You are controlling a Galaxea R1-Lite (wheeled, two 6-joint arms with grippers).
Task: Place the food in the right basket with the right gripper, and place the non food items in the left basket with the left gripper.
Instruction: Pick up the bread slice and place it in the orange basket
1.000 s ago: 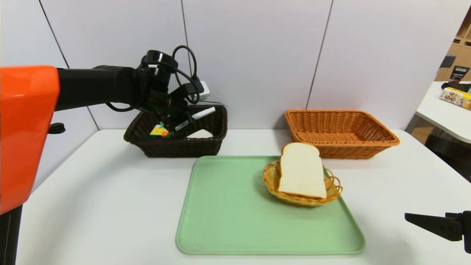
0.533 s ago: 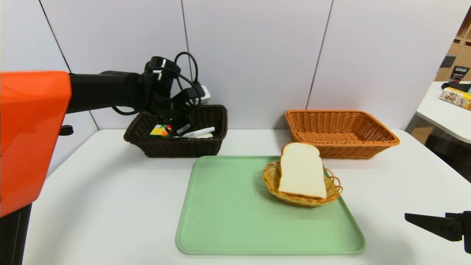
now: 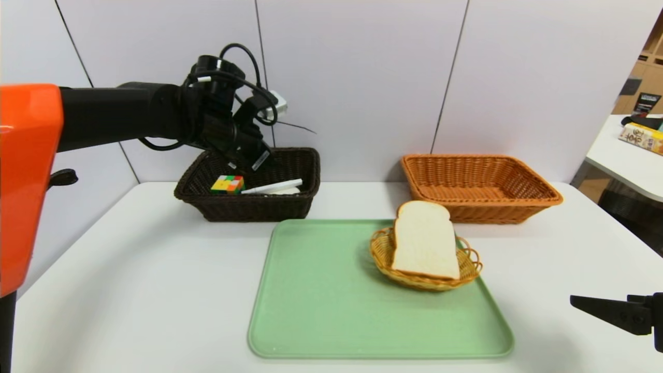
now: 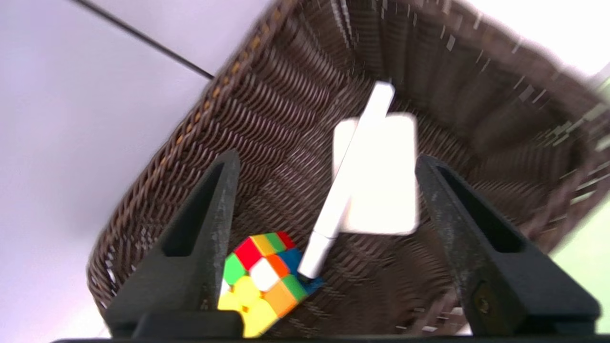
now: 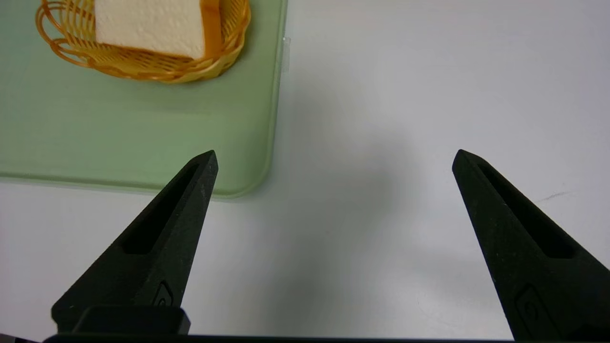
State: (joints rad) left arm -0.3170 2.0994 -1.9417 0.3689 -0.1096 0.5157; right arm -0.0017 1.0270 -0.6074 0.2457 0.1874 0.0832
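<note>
The white marker (image 4: 350,176) lies in the dark brown basket (image 3: 248,210) at the far left, resting across a pale, flat, round-cornered item (image 4: 386,190) (white on white, so the two nearly blend). One end of it reaches the puzzle cube (image 4: 262,281), which sits in the left part of the same basket. Above them hangs the left gripper (image 4: 326,164), its jaws spread wide with nothing between them.

Nearer and to the right, the green tray (image 3: 362,311) lies on the white table (image 3: 140,290). At its far right corner stands a small wicker basket (image 3: 383,256) holding the sliced bread (image 3: 424,238), leaning up over its rim. Just beyond is the orange-brown basket (image 3: 481,210) at the far right.

The right gripper (image 5: 336,162) is parked over the near right of the table, jaws fully apart and holding nothing.
</note>
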